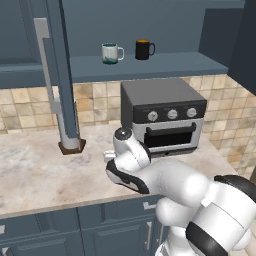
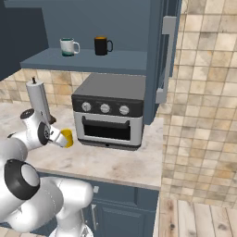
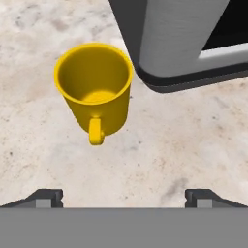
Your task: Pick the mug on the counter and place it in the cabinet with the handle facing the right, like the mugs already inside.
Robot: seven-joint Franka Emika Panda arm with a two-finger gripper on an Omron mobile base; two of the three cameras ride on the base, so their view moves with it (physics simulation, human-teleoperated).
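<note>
The counter (image 1: 40, 175) of beige marbled stone runs beneath the pincer (image 3: 124, 197), over dark blue base cabinets (image 1: 100, 230). Well above and beyond the pincer hangs the cabinet (image 2: 92, 32), its tall door (image 1: 57, 70) swung wide with a long grey bar handle (image 1: 47, 65) on it; on its shelf stand a white mug with teal marking (image 1: 111, 53) and a black mug (image 1: 143, 49), side by side, both handles pointing right in the left base view.

A grey toaster oven (image 2: 109, 111) sits on the counter just beyond the pincer and to one side — in the hand view its corner fills the upper right. A tall grey paper towel roll stands on the counter on the other side of the arm in the right base view.

The mug (image 3: 95, 87), small and plain yellow, stands upright on the counter just ahead of the pincer, close beside the oven's corner but apart from it. Its loop handle (image 3: 96, 131) points back toward the pincer.

The pincer is spread wide — the two dark fingertips (image 3: 46, 197) sit far apart at the bottom of the hand view, holding nothing, short of the mug.
</note>
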